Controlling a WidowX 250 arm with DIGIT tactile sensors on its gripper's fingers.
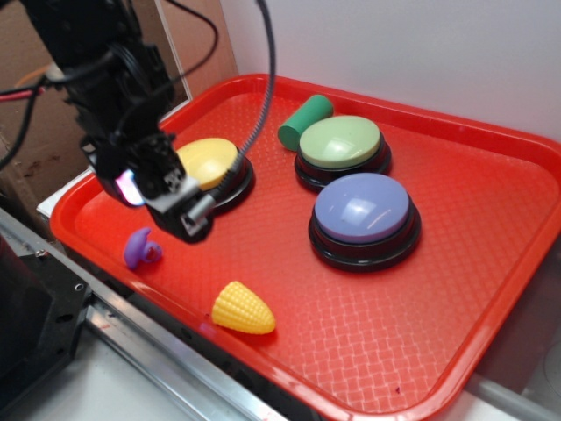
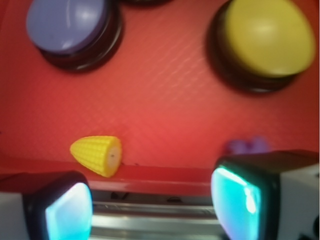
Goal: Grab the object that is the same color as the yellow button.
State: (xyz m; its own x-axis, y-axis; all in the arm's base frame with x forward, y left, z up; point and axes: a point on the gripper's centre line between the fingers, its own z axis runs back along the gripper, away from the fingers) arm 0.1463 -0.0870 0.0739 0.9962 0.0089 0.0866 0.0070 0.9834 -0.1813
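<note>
Fingers [image 2: 65, 207] spread, empty, above red tray [image 1: 491, 263] holding corn [image 1: 243, 309].

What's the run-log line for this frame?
gripper: open, empty | target: toy corn, lying on red tray, ungrasped | gripper above tray near yellow button

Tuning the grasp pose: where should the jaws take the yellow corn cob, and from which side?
Grip the corn cob across its thick middle, coming straight down. It lies on its side on the red tray, close to the near rim, with bare tray on both flanks. It tapers to a point, so a hold nearer the flat end should slip less. The gripper hangs open over the tray.
</note>
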